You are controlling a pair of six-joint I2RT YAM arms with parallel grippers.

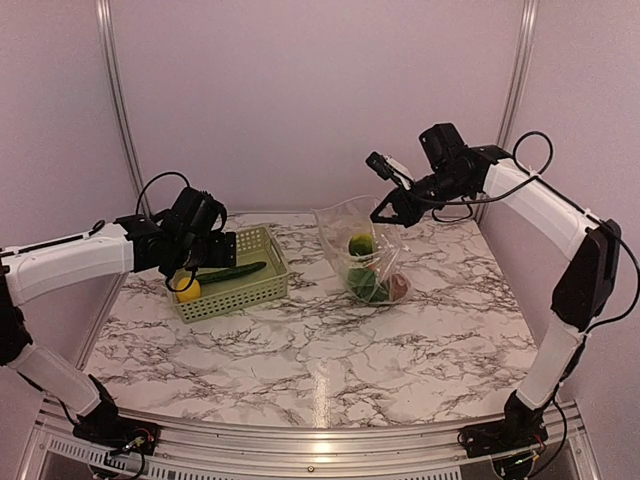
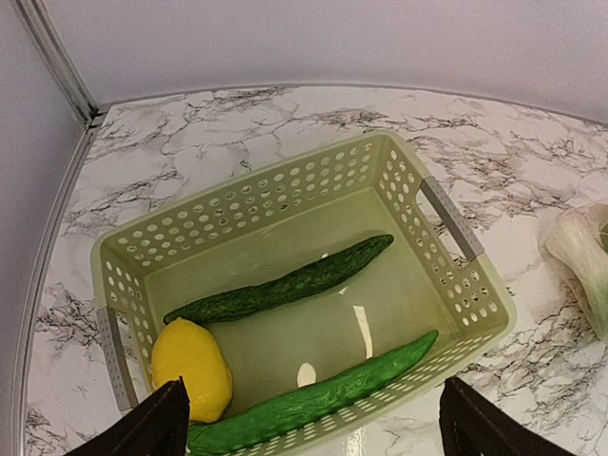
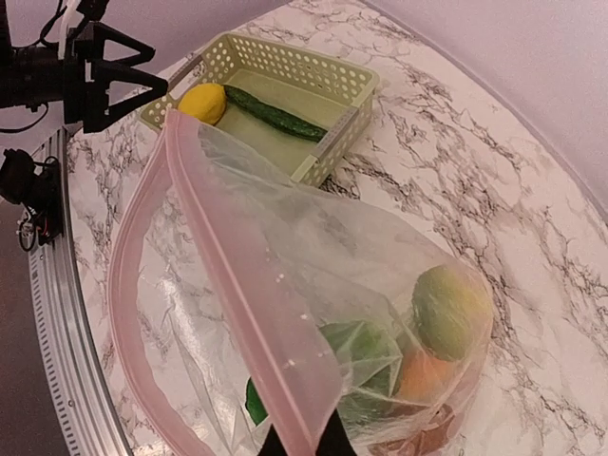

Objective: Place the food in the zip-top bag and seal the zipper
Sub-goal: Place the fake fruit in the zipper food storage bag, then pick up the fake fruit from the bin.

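Left gripper (image 2: 313,382) hangs spread wide above the basket (image 2: 266,195), with the lemon (image 2: 190,366) at its seven-o'clock rim beside the cucumber (image 2: 285,290). Right gripper (image 3: 304,442) pinches the zip-top bag (image 3: 313,266) by its zipper (image 3: 237,275) edge, the bag standing apart from the basket at three o'clock.

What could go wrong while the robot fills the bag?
The right tool pinches the zip-top bag at just one spot on its zipper, so the loaded bag might slip or its mouth sag shut. The lemon sits in the basket corner beside a cucumber, so the open left tool might bump both or let it roll.
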